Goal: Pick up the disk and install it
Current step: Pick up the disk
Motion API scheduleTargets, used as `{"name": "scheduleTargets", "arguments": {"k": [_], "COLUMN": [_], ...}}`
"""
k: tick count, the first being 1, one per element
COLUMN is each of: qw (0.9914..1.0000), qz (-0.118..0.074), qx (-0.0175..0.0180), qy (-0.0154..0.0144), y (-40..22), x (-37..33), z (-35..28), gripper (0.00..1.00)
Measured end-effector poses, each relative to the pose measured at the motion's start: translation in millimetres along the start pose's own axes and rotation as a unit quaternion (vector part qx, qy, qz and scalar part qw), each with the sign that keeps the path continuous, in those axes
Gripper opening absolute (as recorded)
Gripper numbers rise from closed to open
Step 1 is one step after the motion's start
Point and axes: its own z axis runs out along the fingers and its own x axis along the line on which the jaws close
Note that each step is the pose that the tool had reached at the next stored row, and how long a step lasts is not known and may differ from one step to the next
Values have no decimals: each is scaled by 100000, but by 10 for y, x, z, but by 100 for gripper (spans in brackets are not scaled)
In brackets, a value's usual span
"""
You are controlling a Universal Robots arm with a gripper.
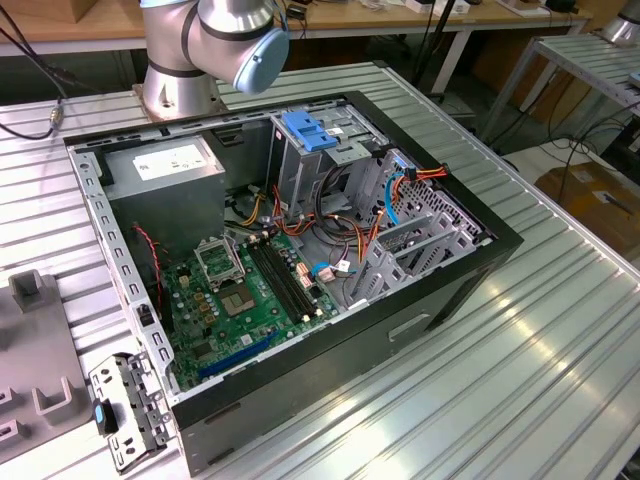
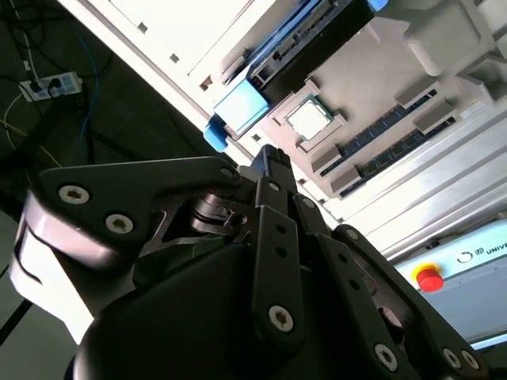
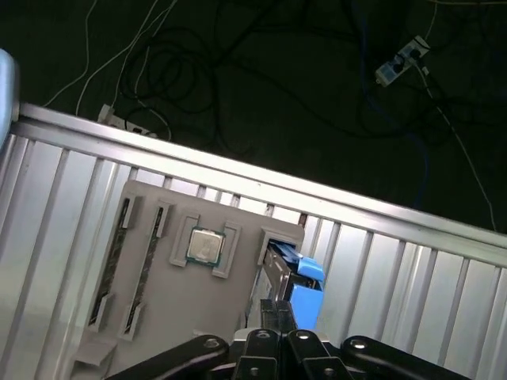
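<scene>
The gripper (image 3: 277,307) hangs over the work table with its jaws together and nothing between them, as both wrist views show it. Just beyond its tip in the first wrist view stands the disk (image 3: 306,286), on its edge in a slot at the rim of a grey holder tray (image 3: 158,317). I judge that the gripper is above the disk and not touching it, so the disk is not yet picked. The tray also keeps 1 processor chip (image 3: 205,246) in a pocket beside the disk, and 2 memory sticks (image 3: 117,237) farther off. It lies on the ribbed aluminium table (image 3: 71,182). In the exterior view the open computer case (image 1: 440,300) lies on that table, and its drive cage (image 1: 300,175) carries a pale-blue latch plate (image 1: 308,130). I see 3 dangers. With closed jaws, a descent would strike the top edge of the disk and not take it. A grip on the blue rail alone may bend the plastic or let the heavy drive swing. A tilted lift could jam the disk in its slot and drag the tray, and the chip is near.
</scene>
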Motion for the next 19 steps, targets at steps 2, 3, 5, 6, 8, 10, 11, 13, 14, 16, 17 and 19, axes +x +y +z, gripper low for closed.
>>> {"name": "scheduleTargets", "arguments": {"k": [2, 3, 5, 6, 8, 10, 11, 13, 14, 16, 17, 19], "qw": [99991, 99979, 99936, 99914, 99887, 99857, 99847, 99832, 99824, 99800, 99779, 99714], "qz": [1364, 2057, 3575, 4134, 4737, 5338, 5523, 5787, 5916, 6310, 6627, 7521], "qx": [15, 16, 33, 48, 54, 67, 68, 85, 142, 379, 499, 628], "qy": [-70, -102, -181, -209, -242, -275, -284, -298, -293, -265, -262, -281], "y": [-4, -6, -12, -18, -32, -53, -59, -65, -66, -67, -69, -70], "x": [1, 2, 3, 5, 2, 1, -4, -17, -24, -31, -32, -34], "z": [16, 23, 41, 52, 68, 87, 94, 102, 103, 104, 105, 109], "gripper": [11, 11, 11, 11, 11, 11, 17, 24, 29, 36, 42, 48]}}
